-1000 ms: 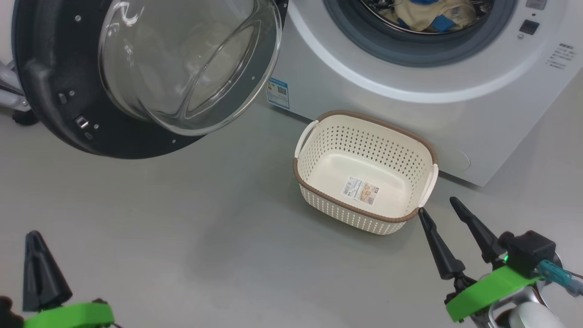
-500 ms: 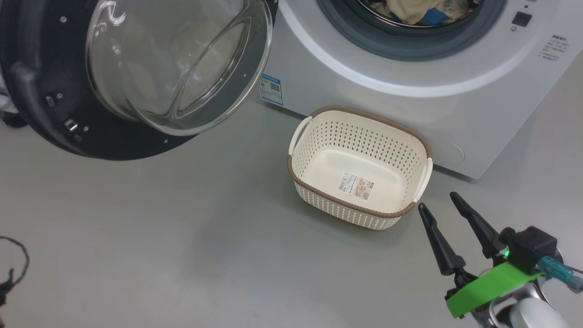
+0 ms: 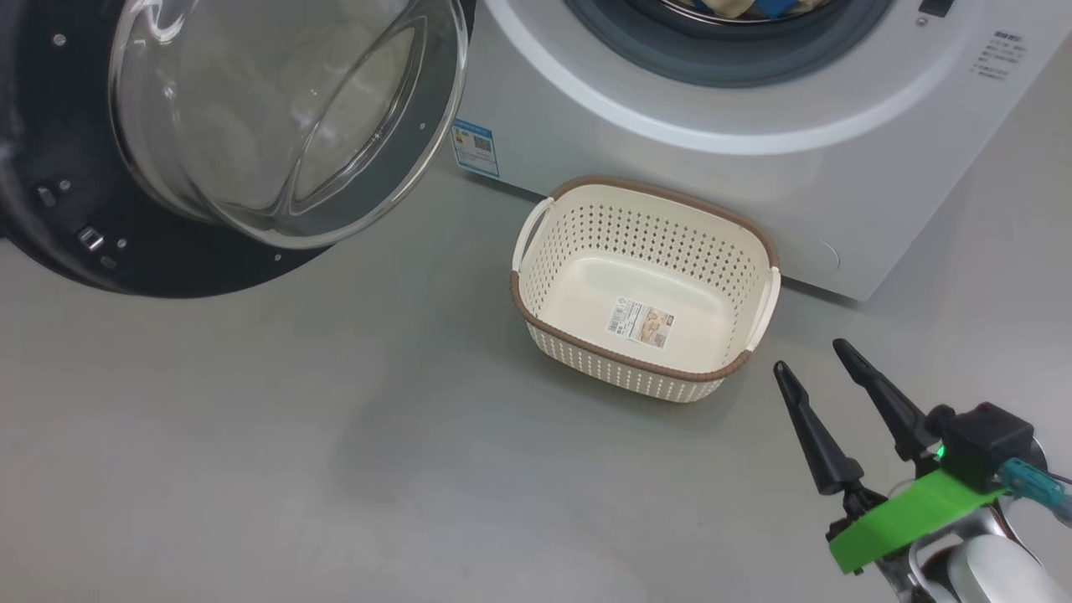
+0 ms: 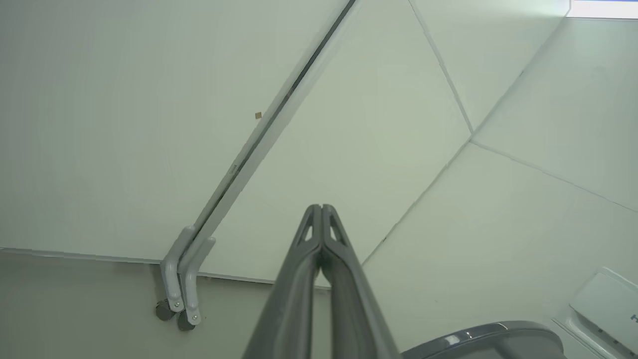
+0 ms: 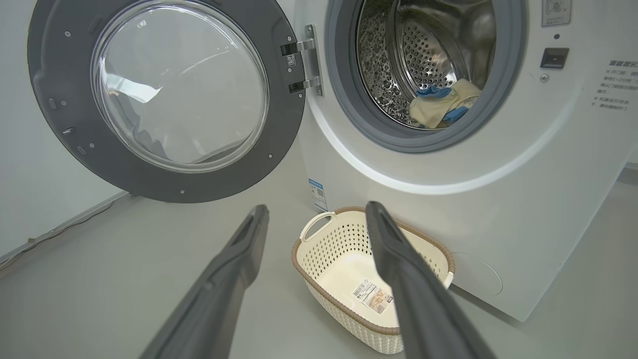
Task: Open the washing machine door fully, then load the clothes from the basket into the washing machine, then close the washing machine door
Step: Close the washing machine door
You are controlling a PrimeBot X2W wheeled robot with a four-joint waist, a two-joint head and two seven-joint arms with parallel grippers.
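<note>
The left gripper (image 4: 319, 207), its two dark fingers pressed together on nothing, points at pale wall panels in its wrist view. Left of the washer (image 3: 670, 142), the door (image 3: 276, 126) hangs swung wide on its metal hinge (image 5: 306, 65), a glossy black round rim around a bulging clear glass bowl. The washer is a big white front-loader. A grey rubber gasket (image 5: 359, 114) rings its perforated steel drum (image 5: 423, 55). Low at the drum's front lie the clothes (image 5: 441, 104), a soft crumpled heap of cream-yellow cloth with bright blue trim. A blue label (image 3: 476, 148) sits low on the washer's front, on the hinge side. On the smooth grey floor (image 3: 335, 435) just in front of the washer stands the basket (image 3: 645, 188), a cream-white perforated plastic tub shaped as a rounded rectangle, with a brown rim band, two white side handles and a sticker (image 3: 641, 322) on its base. Right of the basket and farther out from the washer, the right gripper (image 3: 808, 355) hovers with its long tapered fingers spread apart, gripping nothing, tips aimed toward the washer. The clothes lie well apart from it, up in the drum. The basket's nearest corner is close to one fingertip without touching.
</note>
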